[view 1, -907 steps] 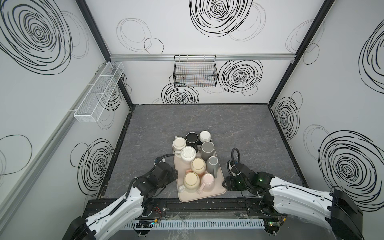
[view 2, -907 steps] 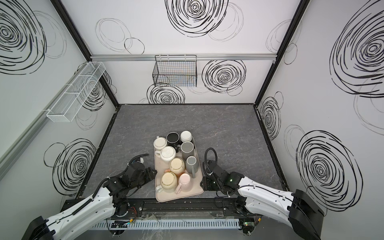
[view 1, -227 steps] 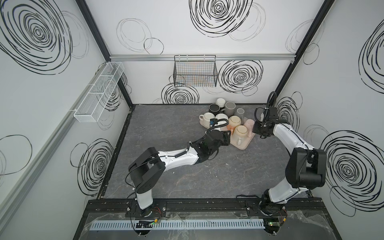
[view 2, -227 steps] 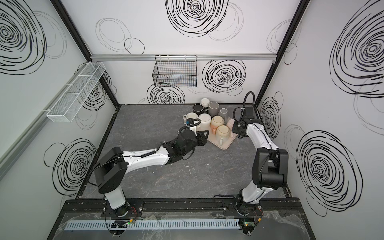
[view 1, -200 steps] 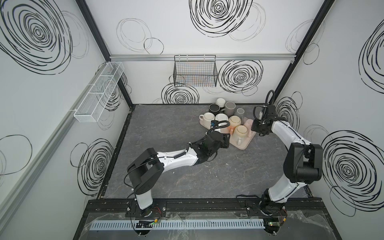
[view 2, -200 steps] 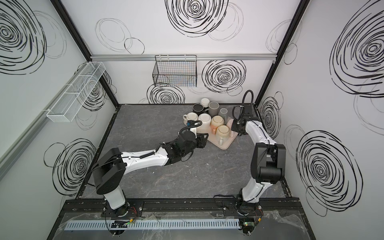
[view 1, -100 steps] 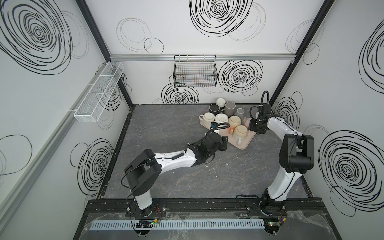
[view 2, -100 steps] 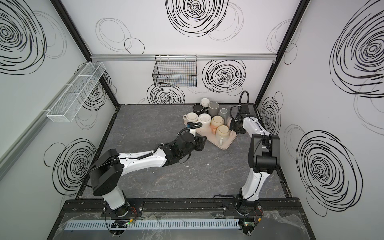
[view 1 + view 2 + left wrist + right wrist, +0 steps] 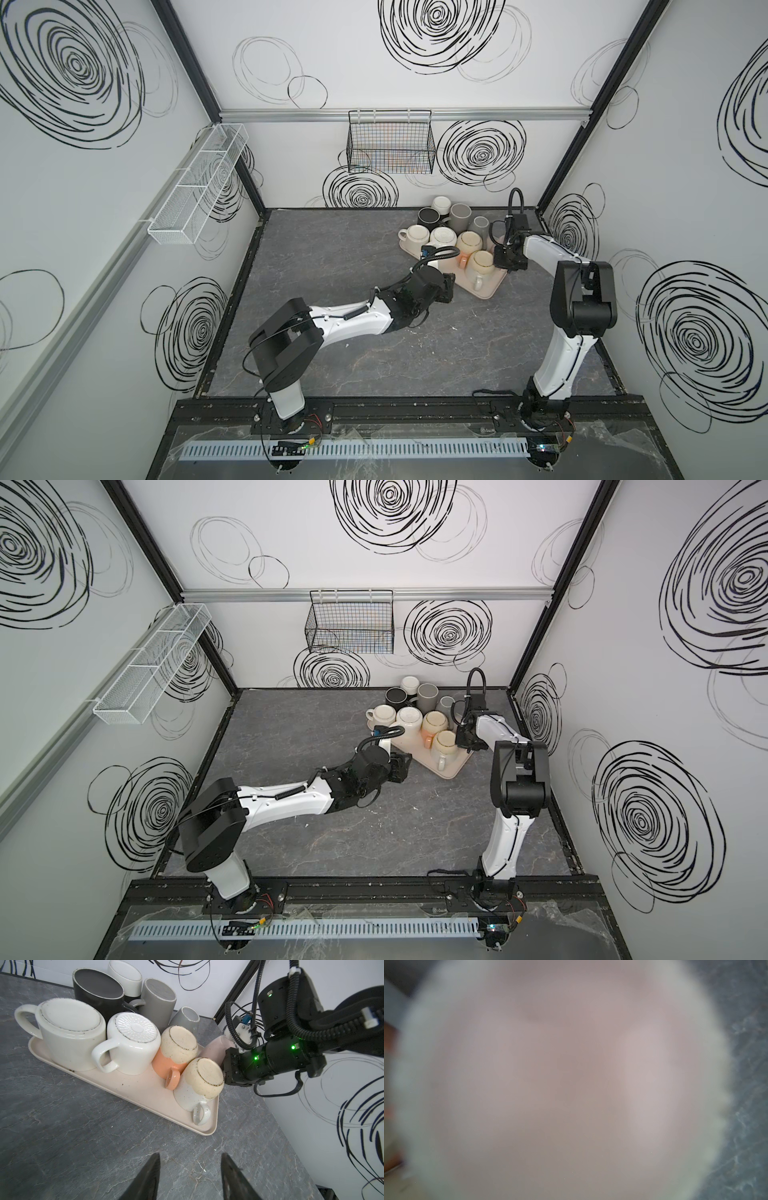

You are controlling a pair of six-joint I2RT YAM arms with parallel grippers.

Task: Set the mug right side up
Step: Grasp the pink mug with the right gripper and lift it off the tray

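Mugs crowd a beige tray at the far right of the grey table in both top views, nearly all base-up. The left gripper hovers high just beside the tray's near left edge, clear of the crockery. The right gripper reaches in from the right wall side, close against the tray's right-hand row, next to a speckled mug and an orange mug. Its fingertips are hidden there.

Seen from the left wrist, the left gripper shows two dark fingers spread apart over bare table, nothing between them. Ahead, the tray carries the upturned cups. The pink mug, the piece to be righted, leans at the tray's far edge behind the speckled mug and beside the orange mug. The right gripper is pressed up to it. The speckled mug masks its fingertips. Its jaws are closed, but whether they pinch the pink mug cannot be told.

Seen from the right wrist, the pink mug fills almost the whole frame as a soft blur. A strip of the table shows at one edge, and the fingers cannot be made out.
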